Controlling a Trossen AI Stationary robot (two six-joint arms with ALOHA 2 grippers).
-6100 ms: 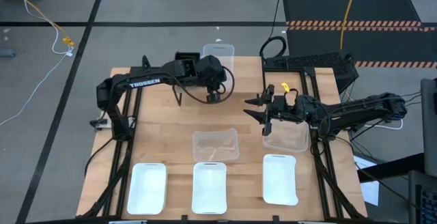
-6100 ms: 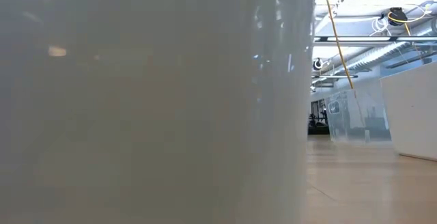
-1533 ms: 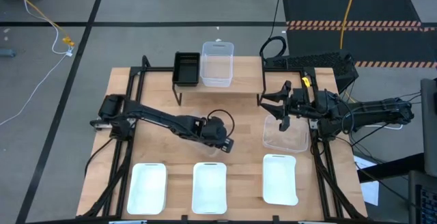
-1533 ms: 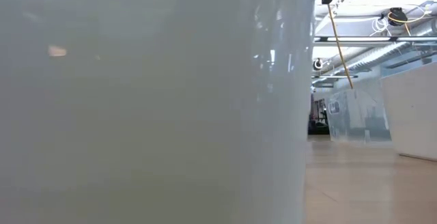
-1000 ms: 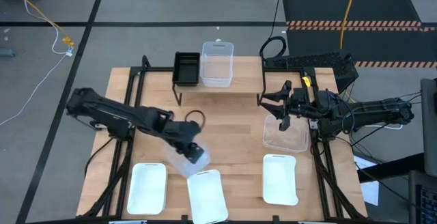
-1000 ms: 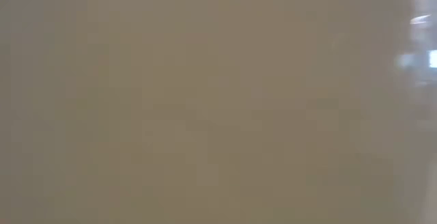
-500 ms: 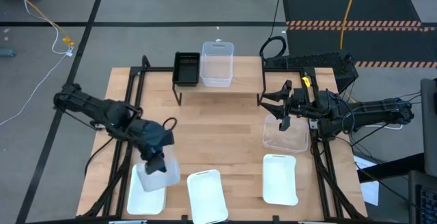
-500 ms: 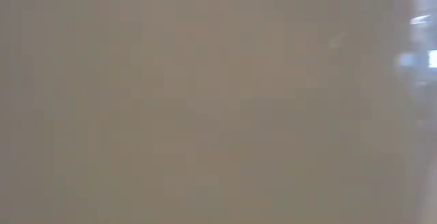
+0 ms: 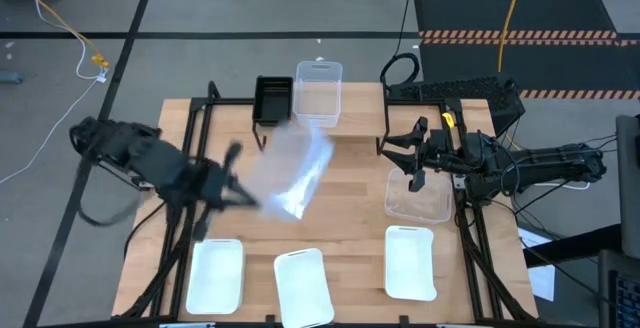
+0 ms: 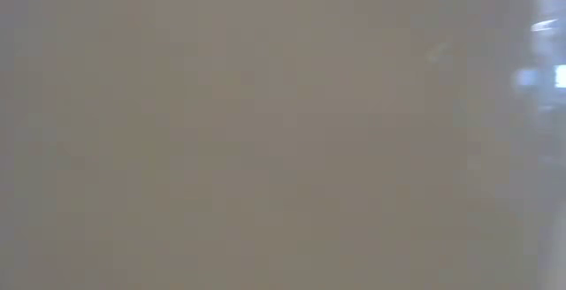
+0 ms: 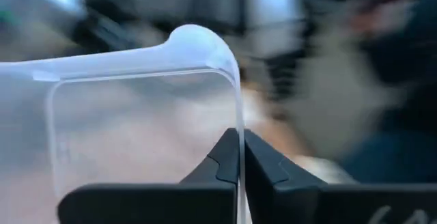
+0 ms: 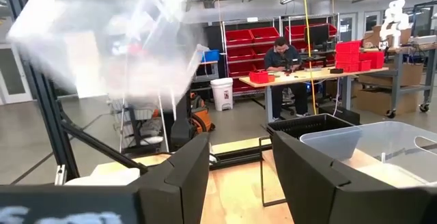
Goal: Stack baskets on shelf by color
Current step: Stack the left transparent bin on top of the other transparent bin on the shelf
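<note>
In the high view my left gripper (image 9: 246,199) is over the table's left half, shut on a clear basket (image 9: 295,173) that shows smeared by motion, in the air. The shelf (image 9: 360,108) at the far edge carries a black basket (image 9: 272,98) and a clear basket (image 9: 318,93) on their bases. My right gripper (image 9: 400,160) hangs open over the far-left rim of another clear basket (image 9: 420,200), which stands on the table, and touches nothing. Three white baskets (image 9: 217,273) (image 9: 303,286) (image 9: 410,261) stand along the near edge. A pale surface fills the low view. My left gripper pinches the clear basket's side wall (image 11: 237,118) just below the rim, near a rounded corner (image 11: 205,39), one finger (image 11: 222,159) inside the basket and the other (image 11: 263,162) outside. The basket is lifted clear of the table and tilted, reaching from the fingers toward the table's right.
The middle white basket lies askew to its neighbours. Black frame rails (image 9: 190,218) run along both table sides. Bare wood (image 9: 340,208) lies mid-table between the shelf and the white baskets. In the right wrist view a person (image 12: 281,53) sits at a workbench far beyond the table.
My left gripper, shut on the clear basket, swung from mid-table toward the near-left corner over the left white basket, then back up and toward the far edge. The basket turned about and now points toward the table's middle, lifted clear. The right arm drew back a little to the right.
</note>
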